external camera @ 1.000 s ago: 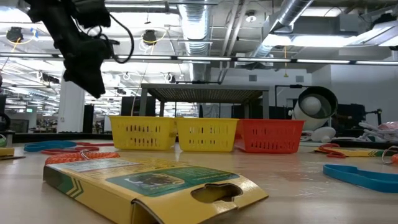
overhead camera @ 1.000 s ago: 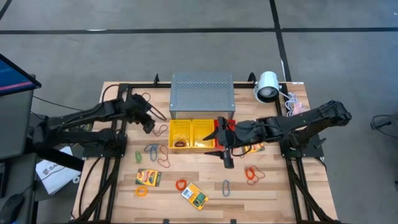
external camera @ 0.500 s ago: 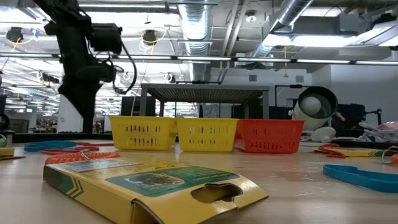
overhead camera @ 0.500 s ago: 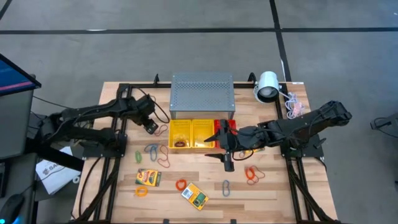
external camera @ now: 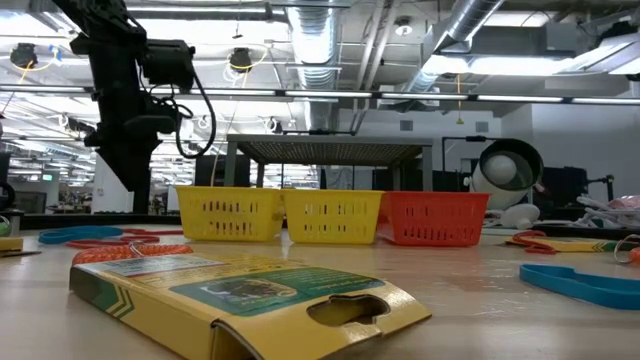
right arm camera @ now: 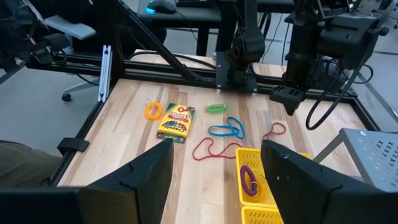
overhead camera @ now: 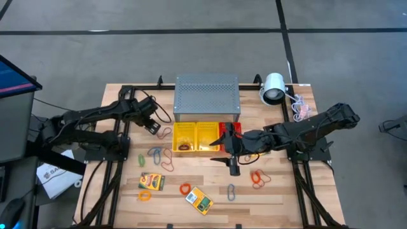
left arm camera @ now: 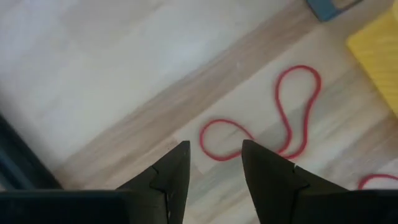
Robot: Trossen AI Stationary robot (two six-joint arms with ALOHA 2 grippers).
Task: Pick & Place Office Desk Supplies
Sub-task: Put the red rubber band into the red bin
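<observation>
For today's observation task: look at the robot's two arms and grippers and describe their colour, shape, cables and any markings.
Both arms are matt black and jointed. The left arm carries looping black cables near its wrist; the right arm looks bulkier at its joints. The left gripper and right gripper each end in two dark, wedge-shaped fingers. No markings are visible.

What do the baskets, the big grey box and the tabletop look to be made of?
Yellow baskets and red basket: likely moulded plastic, slotted walls, slight sheen. Grey box: probably sheet metal, matte, with rows of punched holes. Tabletop: wood planks, pale with visible grain and seams.
</observation>
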